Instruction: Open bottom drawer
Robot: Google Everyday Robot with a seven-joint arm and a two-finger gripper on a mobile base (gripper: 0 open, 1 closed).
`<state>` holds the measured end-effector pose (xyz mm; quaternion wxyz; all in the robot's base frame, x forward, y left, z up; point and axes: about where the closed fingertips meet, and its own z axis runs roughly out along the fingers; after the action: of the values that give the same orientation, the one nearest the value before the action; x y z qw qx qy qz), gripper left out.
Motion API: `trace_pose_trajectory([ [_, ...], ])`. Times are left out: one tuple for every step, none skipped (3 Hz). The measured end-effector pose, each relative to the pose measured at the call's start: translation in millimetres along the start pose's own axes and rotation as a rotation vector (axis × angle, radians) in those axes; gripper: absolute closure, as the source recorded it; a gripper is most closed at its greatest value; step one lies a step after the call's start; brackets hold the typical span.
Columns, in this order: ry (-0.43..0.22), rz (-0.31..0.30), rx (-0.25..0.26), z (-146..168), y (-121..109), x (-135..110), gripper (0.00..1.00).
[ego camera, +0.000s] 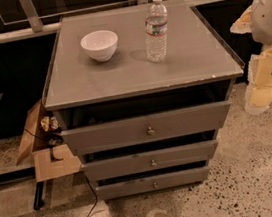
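Right, the bottom drawer [154, 182] sits lowest in the grey desk [199, 58], just above the speckled floor, with its small knob [155, 184] dead centre on the panel. It looks shut, or as good as, its front lying no further out than the two drawers above it. So nothing of the job shows as done. The gripper [265, 85] hangs at the right edge of the view, off beside the desk's right side and well apart from that knob. It has hold of nothing that I can see, and whether it is open or closed I cannot tell from this angle. Up on the desk a white bowl [100, 45] and a water bottle [156, 29] stand upright, near each other and out of the way of any pull. Over on the left a cardboard box [34, 140] leans by the desk, and a dark cable [89, 208] trails across the floor, left of the drawer. What is left, by my reckoning, is everything: bring the gripper down low and across to the knob, close on it, and draw the panel straight out toward the camera.
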<state>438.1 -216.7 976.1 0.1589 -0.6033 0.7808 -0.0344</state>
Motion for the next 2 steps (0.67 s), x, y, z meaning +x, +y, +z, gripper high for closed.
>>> trace_pose_trajectory([
  [0.000,0.000,0.000,0.0,0.0,0.0,0.00],
  [0.000,0.000,0.000,0.0,0.0,0.0,0.16],
])
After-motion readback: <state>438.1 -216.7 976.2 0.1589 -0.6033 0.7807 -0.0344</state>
